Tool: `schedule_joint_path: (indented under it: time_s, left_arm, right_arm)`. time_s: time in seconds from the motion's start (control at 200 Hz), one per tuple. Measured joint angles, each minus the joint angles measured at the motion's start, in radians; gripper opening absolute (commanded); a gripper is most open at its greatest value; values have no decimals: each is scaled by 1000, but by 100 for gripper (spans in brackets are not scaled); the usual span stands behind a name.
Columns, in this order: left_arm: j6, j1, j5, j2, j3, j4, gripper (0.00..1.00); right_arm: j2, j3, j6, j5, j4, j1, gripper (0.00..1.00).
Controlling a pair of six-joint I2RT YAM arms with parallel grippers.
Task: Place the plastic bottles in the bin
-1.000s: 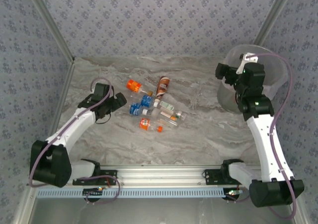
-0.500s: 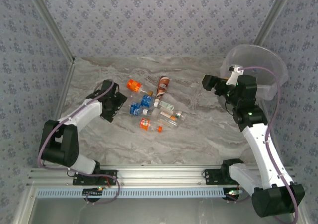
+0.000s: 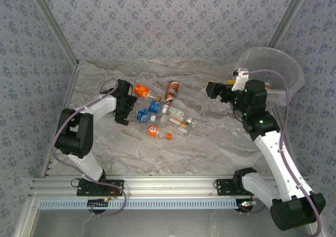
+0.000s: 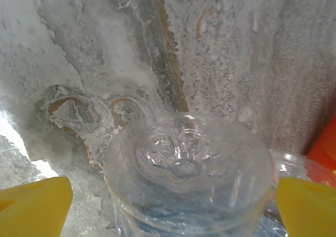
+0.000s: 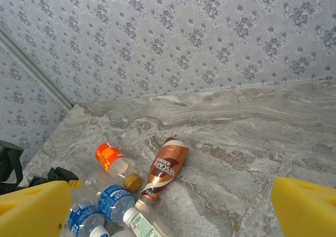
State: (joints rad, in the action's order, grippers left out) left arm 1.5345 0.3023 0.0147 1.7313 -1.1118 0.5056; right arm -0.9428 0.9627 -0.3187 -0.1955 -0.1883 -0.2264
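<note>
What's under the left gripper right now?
A clear plastic bottle lies base-on to the wrist camera, between the yellow fingers of the open left gripper, on the marble table. Its cap and label are hidden behind the base.

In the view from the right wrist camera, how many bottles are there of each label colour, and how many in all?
Orange-label bottle: 1
Brown-label bottle: 1
Blue-label bottles: 2
White-label bottle, cut off by the lower edge: 1
Total: 5
</note>
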Motion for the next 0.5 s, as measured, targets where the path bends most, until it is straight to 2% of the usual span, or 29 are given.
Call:
schedule_joint_path:
  time_s: [0.07, 0.165, 0.5]
  left_arm:
    - [21, 13, -2, 8, -2, 0, 96]
    - [50, 26, -9, 18, -8, -2, 85]
    - [87, 29, -39, 63, -5, -48, 65]
  right_arm:
    - [0, 0, 3, 1, -7, -2, 100]
    - [0, 0, 5, 4, -17, -3, 100]
    - [0, 0, 5, 16, -34, -8, 100]
